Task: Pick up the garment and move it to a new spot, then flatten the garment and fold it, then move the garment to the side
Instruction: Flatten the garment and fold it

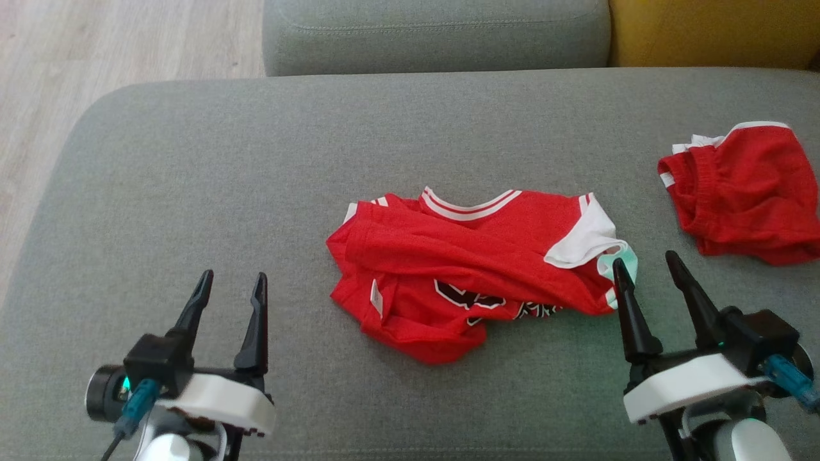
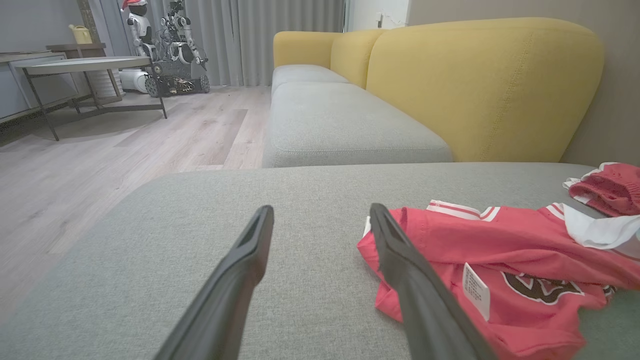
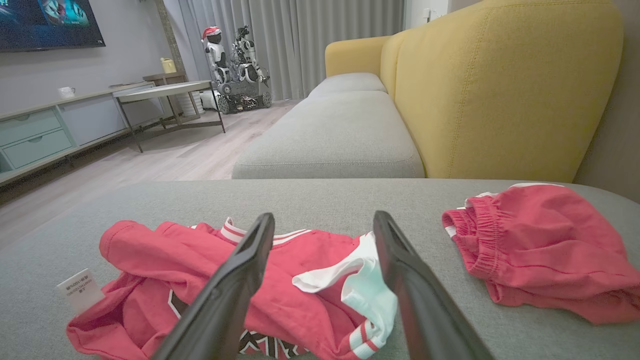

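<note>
A crumpled red shirt (image 1: 467,269) with white sleeves and a striped collar lies in the middle of the grey sofa seat (image 1: 256,160); it also shows in the left wrist view as the shirt (image 2: 505,260) and in the right wrist view as the shirt (image 3: 210,260). My left gripper (image 1: 232,285) stands open to the shirt's left, apart from it, nothing between its fingers. My right gripper (image 1: 647,262) is open at the shirt's right edge, its left finger close by the white sleeve (image 3: 360,280).
Folded red shorts (image 1: 743,192) lie at the seat's right side, seen too as the shorts (image 3: 540,250). A yellow backrest (image 2: 480,85) stands behind. Wooden floor (image 1: 96,45) lies beyond the seat's left edge, with a table (image 3: 160,92) and another robot (image 3: 235,65) far off.
</note>
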